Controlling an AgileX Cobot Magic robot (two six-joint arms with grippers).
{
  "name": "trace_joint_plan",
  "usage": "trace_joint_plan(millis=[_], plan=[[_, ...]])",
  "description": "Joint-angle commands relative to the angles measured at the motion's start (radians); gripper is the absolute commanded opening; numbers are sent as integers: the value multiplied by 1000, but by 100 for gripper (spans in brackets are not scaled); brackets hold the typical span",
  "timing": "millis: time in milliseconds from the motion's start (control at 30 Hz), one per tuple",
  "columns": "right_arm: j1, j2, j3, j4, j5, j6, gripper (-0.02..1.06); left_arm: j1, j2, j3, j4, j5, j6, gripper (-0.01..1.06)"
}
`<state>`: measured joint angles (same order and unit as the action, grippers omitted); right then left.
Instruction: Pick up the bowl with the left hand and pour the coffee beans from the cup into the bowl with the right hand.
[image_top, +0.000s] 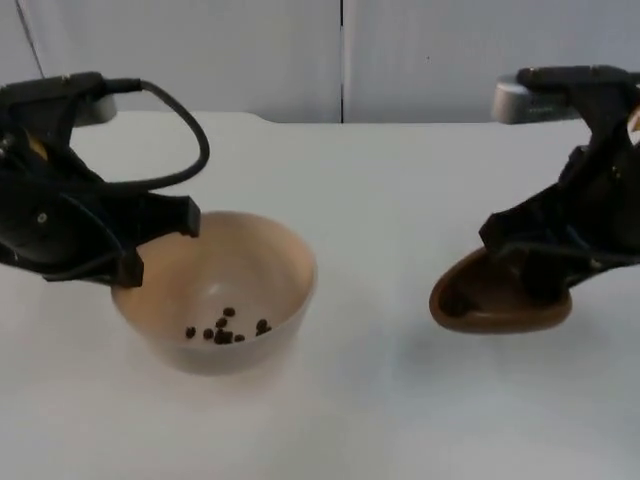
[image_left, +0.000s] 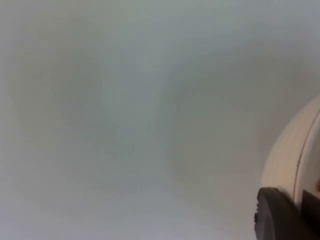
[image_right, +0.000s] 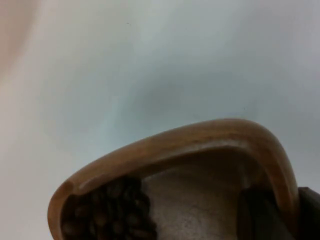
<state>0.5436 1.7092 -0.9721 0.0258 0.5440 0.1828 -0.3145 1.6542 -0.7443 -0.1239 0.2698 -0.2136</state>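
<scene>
The left tool (image_top: 150, 240) pinched the rim of the bowl (image_top: 225, 285), which was held above the counter (image_top: 380, 200) with a few beans (image_top: 225, 328) inside. Well apart from the bowl, the right tool (image_top: 535, 270) gripped the tilted cup (image_right: 200, 165), more beans (image_right: 107, 212) pooled within.

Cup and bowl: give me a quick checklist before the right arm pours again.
1. Left gripper on the bowl rim: ok.
2. Bowl upright, mouth open: ok; a few coffee beans inside.
3. Right gripper holding the cup: ok.
4. Beans left in the cup: ok.
5. Cup over the bowl: not ok; it sits apart, above the table.
6. Bowl lifted off the table: ok.
</scene>
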Motion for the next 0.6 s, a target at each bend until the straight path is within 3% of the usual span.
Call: trace_joint_plan(millis=[0,267,567], plan=[[-17,-14,18,-2,-45,23,0,3,20,3,1,-30,0,0],[-121,-14,79,2,-133,66,0,3,83,3,-17,-81,0,0],[-130,60,83,-32,-211,147,0,3,148,3,-18,-102,0,0]])
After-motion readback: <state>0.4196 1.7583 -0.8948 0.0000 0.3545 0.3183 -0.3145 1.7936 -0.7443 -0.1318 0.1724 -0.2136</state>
